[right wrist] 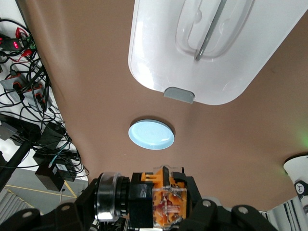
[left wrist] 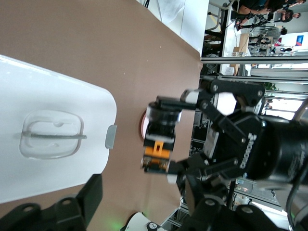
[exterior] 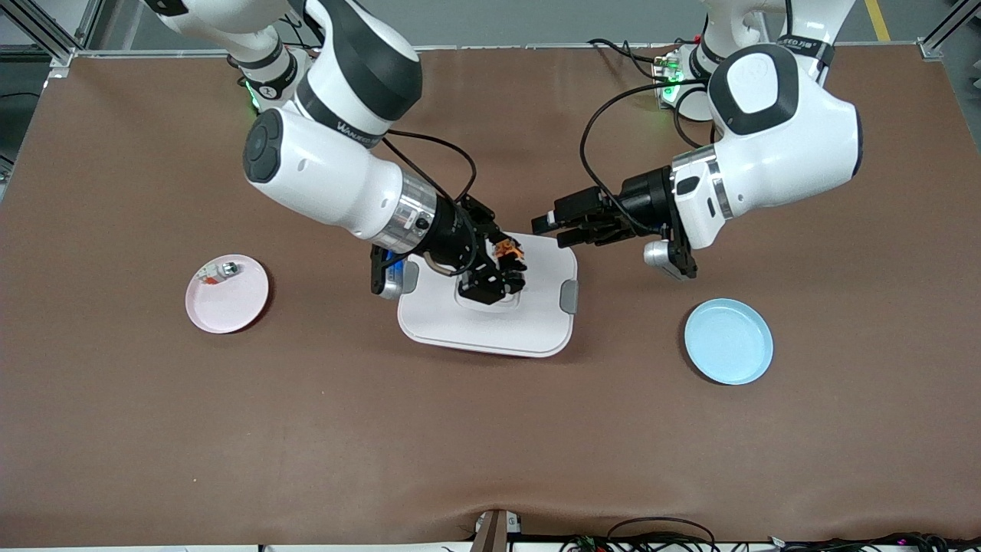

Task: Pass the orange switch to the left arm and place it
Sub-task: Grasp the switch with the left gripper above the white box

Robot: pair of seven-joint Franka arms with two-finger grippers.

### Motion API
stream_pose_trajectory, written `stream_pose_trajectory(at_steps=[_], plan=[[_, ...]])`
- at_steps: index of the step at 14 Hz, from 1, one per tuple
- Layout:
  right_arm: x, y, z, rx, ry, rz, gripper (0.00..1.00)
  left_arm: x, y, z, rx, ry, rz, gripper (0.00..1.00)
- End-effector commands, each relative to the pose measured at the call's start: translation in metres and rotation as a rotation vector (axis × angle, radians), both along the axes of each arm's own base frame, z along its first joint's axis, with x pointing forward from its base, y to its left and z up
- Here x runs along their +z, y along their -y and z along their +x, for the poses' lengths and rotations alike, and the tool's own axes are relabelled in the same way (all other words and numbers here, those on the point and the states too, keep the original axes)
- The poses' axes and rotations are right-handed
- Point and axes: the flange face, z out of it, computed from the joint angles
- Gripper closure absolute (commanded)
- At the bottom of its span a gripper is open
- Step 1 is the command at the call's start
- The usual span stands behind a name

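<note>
The right gripper point(exterior: 512, 270) clamps the tiny black orange-capped switch point(exterior: 507, 250) mid-frame above the large white plastic box point(exterior: 536, 337); its wrist view best shows the part's clear orange body, and the left gripper point(exterior: 546, 223) gapes alongside

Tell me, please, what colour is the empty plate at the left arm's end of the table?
The empty plate is light blue. The front view shows it best.

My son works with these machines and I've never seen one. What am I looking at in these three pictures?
Two white robot arms work at a brown table. One picture looks down from across it; the other two come from cameras on the wrists. The right gripper is shut on the orange switch, above the white box. The left gripper, fingers apart, hangs over the box's edge, pointing at the switch. A blue plate sits toward the left arm's end and a pink plate with a small silver part toward the right arm's.
</note>
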Motion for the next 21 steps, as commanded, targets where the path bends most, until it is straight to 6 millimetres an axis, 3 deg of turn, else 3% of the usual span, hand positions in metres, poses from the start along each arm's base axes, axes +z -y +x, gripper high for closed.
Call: stream_pose_trajectory(at_steps=[1,5,11,17,21], plan=[[0.004,-0.009,0.002,-0.026,-0.014,0.026,1.00,-0.004,0.006,0.010,0.003,0.042,-0.027,0.24],[0.009,-0.014,-0.001,-0.049,-0.014,0.041,1.00,-0.009,0.008,0.010,-0.025,0.078,-0.022,0.29],[-0.003,-0.025,0.002,-0.087,-0.044,0.049,1.00,-0.006,0.016,0.008,-0.019,0.092,-0.047,0.31],[-0.002,-0.027,0.001,-0.101,-0.059,0.052,1.00,-0.027,0.018,0.013,-0.053,0.123,-0.038,0.41],[-0.002,-0.027,0.001,-0.108,-0.063,0.053,1.00,-0.024,0.023,0.013,-0.043,0.128,-0.050,0.49]])
